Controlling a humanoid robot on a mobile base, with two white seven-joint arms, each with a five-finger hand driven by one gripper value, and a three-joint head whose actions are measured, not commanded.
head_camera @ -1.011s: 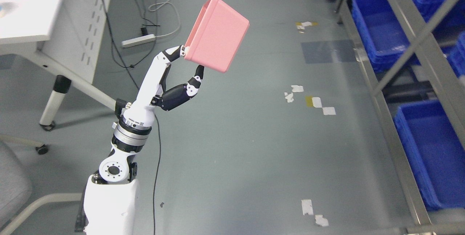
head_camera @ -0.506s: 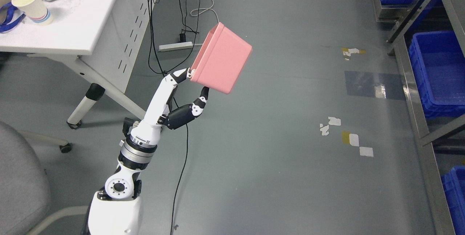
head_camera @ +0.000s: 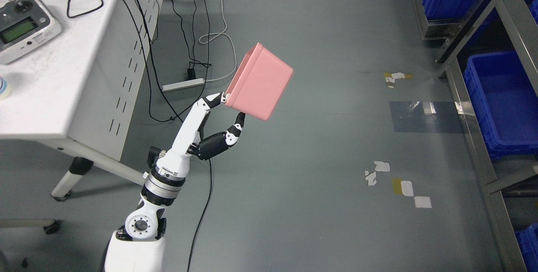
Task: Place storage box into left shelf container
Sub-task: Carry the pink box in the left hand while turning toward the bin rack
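Note:
A pink storage box (head_camera: 260, 82) hangs tilted in the air over the grey floor, its open side turned up and to the left. My left hand (head_camera: 225, 114) is shut on its lower rim, one finger on the near edge and the thumb under its base. The left arm rises from the bottom left. Blue shelf containers (head_camera: 502, 99) sit in a metal rack (head_camera: 475, 146) along the right edge, well away from the box. The right arm does not show.
A white table (head_camera: 54, 95) with a handheld controller (head_camera: 23, 28) stands at the left. Cables and a power strip (head_camera: 183, 85) lie on the floor behind the box. Tape scraps (head_camera: 403, 183) mark the floor to the right.
The whole picture has shifted, so the camera has moved: the table looms larger at the left and the rack has slid right. The hand holds the box the same way.

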